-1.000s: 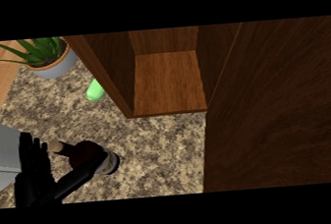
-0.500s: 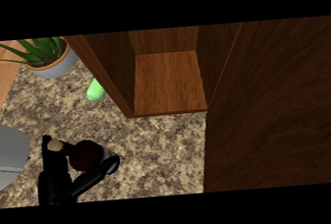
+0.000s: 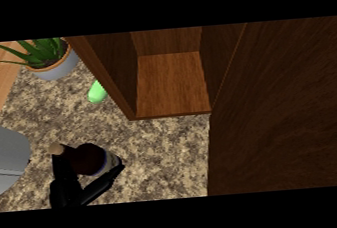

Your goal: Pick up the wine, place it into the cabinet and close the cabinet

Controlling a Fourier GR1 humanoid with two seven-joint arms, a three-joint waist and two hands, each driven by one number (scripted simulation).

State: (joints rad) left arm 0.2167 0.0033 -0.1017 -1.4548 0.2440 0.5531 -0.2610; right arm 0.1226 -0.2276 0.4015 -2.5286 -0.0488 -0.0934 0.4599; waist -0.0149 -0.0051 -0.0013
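a: how far along is it?
b: early. the left hand (image 3: 75, 186) is open beside the wine (image 3: 86, 159), near left on the counter (image 3: 166, 146). picking it up, placing it and closing the cabinet (image 3: 170, 83) remain.
a: count?
b: one wine, one open cabinet, one door (image 3: 282, 107), one potted plant (image 3: 47, 58), one green object (image 3: 96, 92). right hand unseen.

we see a speckled tan counter (image 3: 166, 146), a dark brown cabinet (image 3: 274, 102), a green object (image 3: 96, 93), and a grey pot (image 3: 55, 68).
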